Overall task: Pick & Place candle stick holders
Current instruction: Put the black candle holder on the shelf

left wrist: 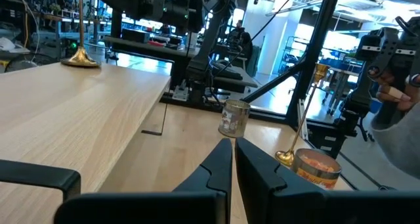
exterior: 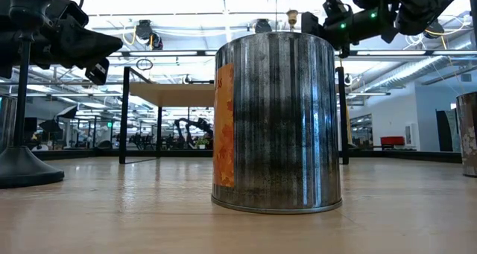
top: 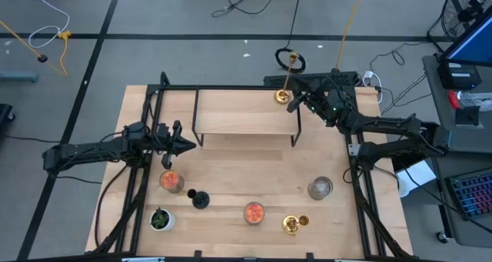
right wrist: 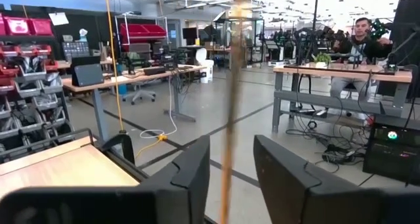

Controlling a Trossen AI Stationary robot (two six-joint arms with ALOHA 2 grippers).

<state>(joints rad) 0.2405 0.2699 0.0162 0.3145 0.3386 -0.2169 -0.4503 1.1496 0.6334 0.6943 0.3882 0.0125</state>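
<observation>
One tall gold candlestick (top: 284, 96) stands by its round base on the far right corner of the raised wooden shelf (top: 246, 112). My right gripper (top: 301, 102) is open beside it. In the right wrist view its fingers (right wrist: 231, 145) stand on either side of the thin gold stem (right wrist: 230, 86), apart from it. A second gold candlestick (top: 291, 225) stands near the table's front edge. The short black candlestick (top: 200, 199) stands front left. My left gripper (top: 188, 146) is shut and empty, left of the shelf, above the table.
Three cans stand on the table: one front left (top: 171, 181), one front centre (top: 254, 213) and one on the right (top: 320, 187). A small green plant (top: 159, 218) stands at the front left corner. The shelf's black legs (top: 296, 131) rise from mid-table.
</observation>
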